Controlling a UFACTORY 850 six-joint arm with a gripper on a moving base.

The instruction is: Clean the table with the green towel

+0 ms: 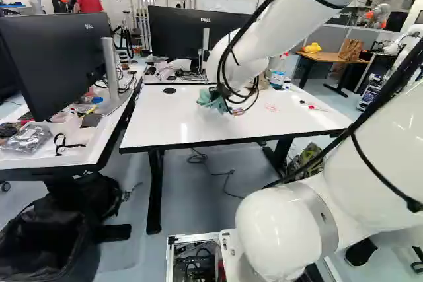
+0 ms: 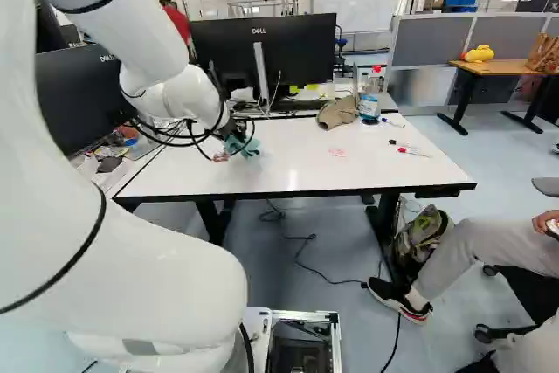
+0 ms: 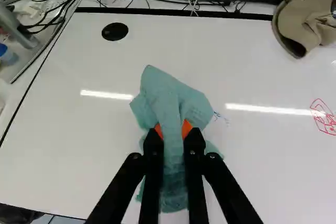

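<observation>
Green towel (image 3: 170, 95), one, bunched, pinched between the jaws over the white tabletop (image 3: 262, 171), just beside faint blue marks (image 3: 219, 116); wiping judged to be in hand, red drawing (image 3: 325, 118) not yet wiped, a flat, pressed sweep across the blue marks called for next.

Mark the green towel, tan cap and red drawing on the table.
Green towel (image 3: 168, 100): wrist view, its bunched upper part.
Tan cap (image 2: 337, 113): right base view, middle of its fabric.
Red drawing (image 3: 325, 120): wrist view, its middle.
</observation>
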